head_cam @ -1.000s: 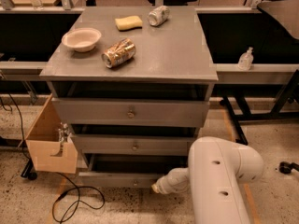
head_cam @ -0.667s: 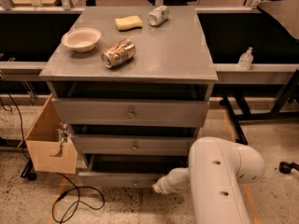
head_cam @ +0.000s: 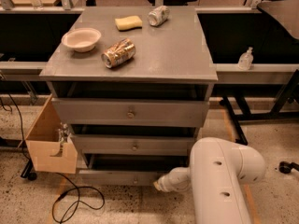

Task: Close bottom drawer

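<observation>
Hand (head_cam: pixel 160 184) is low, at the bottom drawer (head_cam: pixel 112 177) front, just right of its knob (head_cam: pixel 135 181). Can't tell if it's clenched or released. Bottom drawer is the lowest of three and sticks out slightly past the middle drawer (head_cam: pixel 107 144). Tabletop (head_cam: pixel 177 55) carries a bowl (head_cam: pixel 81 39), near can (head_cam: pixel 118 53), far can (head_cam: pixel 158 15) and sponge (head_cam: pixel 128 22).

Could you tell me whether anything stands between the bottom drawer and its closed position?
Nothing visible does. The bottom drawer sticks out; the gap behind its front is dark, so its inside cannot be checked. The gripper sits at the drawer's front, right of the knob. The open box stands to the left, beside its path.
</observation>
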`<move>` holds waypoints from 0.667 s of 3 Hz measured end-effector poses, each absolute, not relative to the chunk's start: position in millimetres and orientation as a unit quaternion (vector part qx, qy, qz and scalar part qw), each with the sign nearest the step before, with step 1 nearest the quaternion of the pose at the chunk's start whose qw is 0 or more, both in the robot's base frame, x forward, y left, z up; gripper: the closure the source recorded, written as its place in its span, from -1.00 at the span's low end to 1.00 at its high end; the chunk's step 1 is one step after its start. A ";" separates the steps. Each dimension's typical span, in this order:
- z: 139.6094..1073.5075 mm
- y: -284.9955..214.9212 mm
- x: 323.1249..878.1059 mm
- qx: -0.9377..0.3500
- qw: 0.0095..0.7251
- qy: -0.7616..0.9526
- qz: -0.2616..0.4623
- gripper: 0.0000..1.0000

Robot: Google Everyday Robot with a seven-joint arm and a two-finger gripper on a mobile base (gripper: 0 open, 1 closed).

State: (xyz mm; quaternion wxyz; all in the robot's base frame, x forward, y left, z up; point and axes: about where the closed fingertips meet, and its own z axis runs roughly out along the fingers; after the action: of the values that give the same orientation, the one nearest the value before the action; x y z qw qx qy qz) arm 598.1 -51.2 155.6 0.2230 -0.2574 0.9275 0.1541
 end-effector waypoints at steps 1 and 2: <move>156.3 -54.9 614.1 -0.248 0.240 0.927 0.147 1.00; 156.3 -54.9 614.1 -0.248 0.240 0.927 0.147 1.00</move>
State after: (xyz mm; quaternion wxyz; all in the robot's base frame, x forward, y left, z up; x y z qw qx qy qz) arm 614.1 -54.9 156.3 0.2401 -0.2483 0.9270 0.1466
